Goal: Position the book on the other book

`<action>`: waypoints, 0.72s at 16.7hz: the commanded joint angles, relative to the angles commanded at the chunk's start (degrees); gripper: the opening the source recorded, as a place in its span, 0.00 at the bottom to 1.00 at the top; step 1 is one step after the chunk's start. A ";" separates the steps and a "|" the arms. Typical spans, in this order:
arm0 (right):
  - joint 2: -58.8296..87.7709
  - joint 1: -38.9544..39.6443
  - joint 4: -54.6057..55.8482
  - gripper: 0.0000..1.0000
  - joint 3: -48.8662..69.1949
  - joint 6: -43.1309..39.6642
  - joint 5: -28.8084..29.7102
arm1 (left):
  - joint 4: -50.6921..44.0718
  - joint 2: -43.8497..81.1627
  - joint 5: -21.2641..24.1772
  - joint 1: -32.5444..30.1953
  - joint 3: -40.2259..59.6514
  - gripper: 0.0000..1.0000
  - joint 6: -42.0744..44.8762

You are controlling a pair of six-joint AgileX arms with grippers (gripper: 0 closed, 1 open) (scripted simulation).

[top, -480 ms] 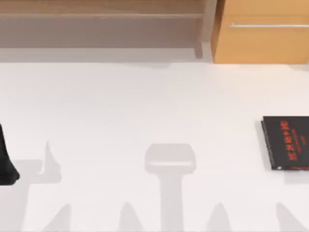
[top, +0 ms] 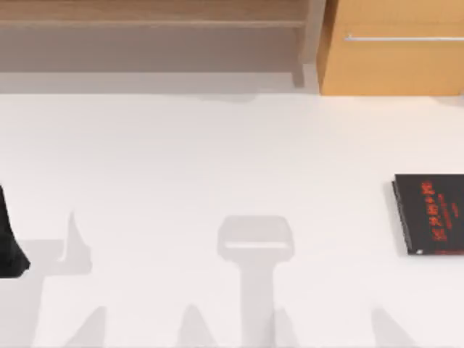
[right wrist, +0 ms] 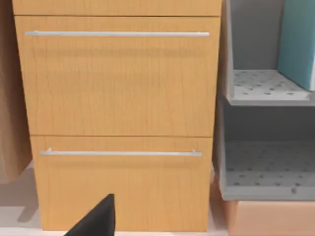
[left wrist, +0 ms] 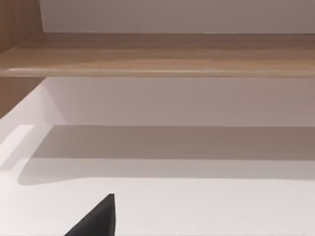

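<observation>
The other book (top: 432, 214), black with red letters, lies flat at the table's (top: 217, 167) 3 o'clock edge. The book (right wrist: 299, 42) (teal) stands in a gray shelf (right wrist: 263, 93) beside the wooden drawers (right wrist: 118, 118). My left arm (top: 9, 239) sits at 9 o'clock; I cannot tell how open either gripper is.

Top view looks down on the table (top: 217, 167); wrist views face shelf (left wrist: 157, 54) and drawers (right wrist: 118, 123) — perhaps closer.
</observation>
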 joint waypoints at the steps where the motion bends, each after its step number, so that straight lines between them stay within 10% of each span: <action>1: 4.14 -0.93 1.40 1.00 3.14 0.01 -0.87 | 0.00 0.00 0.00 0.00 0.00 1.00 0.00; 12: 67.84 -13.35 19.83 1.00 44.73 -0.17 -12.45 | 0.00 0.00 0.00 0.00 0.00 1.00 0.00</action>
